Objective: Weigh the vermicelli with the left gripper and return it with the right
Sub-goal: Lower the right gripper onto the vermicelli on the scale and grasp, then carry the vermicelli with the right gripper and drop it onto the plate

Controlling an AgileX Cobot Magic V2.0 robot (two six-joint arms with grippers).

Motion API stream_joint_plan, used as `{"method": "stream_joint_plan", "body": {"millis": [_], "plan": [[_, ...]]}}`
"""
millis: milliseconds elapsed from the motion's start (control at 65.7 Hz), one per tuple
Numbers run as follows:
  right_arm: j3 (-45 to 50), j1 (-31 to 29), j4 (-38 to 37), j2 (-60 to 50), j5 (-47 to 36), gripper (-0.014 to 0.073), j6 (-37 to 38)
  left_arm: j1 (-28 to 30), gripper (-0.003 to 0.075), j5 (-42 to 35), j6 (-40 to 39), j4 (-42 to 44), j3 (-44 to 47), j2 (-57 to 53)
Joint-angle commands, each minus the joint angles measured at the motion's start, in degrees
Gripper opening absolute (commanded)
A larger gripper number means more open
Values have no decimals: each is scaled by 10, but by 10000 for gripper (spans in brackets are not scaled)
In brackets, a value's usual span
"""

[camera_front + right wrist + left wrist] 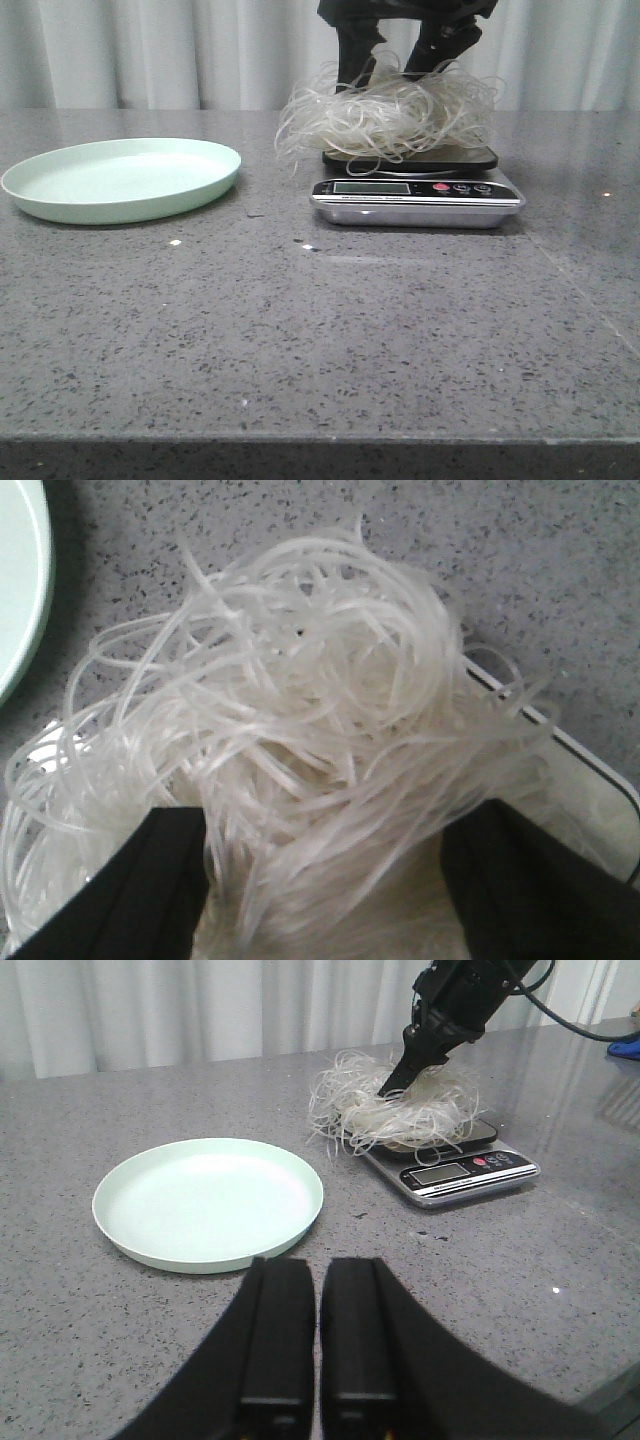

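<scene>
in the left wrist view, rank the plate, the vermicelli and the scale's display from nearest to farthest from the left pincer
1. Plate: just ahead of the shut left pincer, empty.
2. Scale's display: farther out, on the scale's near edge.
3. Vermicelli: heaped on the scale platform behind the display, with the right pincer lowered into it.

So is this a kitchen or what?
Probably a test setup made to look like a kitchen counter: a grey speckled stone counter, a small kitchen scale piled with noodles, and a plain white curtain behind.
</scene>
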Motion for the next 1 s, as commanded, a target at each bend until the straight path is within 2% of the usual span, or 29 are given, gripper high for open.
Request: {"method": "stream_joint_plan", "body": {"millis": [0, 91, 183, 441, 700, 928, 989], "plan": [[-10, 0, -10, -10, 35, 414, -4, 0, 145, -44, 1, -9, -14, 7], [-17, 0, -10, -10, 38, 119, -4, 0, 145, -44, 1, -9, -14, 7], [-44, 0, 1, -14, 43, 187, -4, 0, 145, -44, 1, -9, -14, 7], [-184, 20, 122, -43, 21, 179, -20, 0, 145, -44, 1, -9, -14, 7], [-264, 107, 126, -8, -5, 179, -24, 0, 145, -44, 1, -9, -14, 7], [-271, 161, 126, 74, -35, 183, -24, 0, 145, -44, 1, -9, -14, 7], [-271, 168, 126, 100, -39, 209, -24, 0, 145, -44, 1, -9, -14, 7]]}}
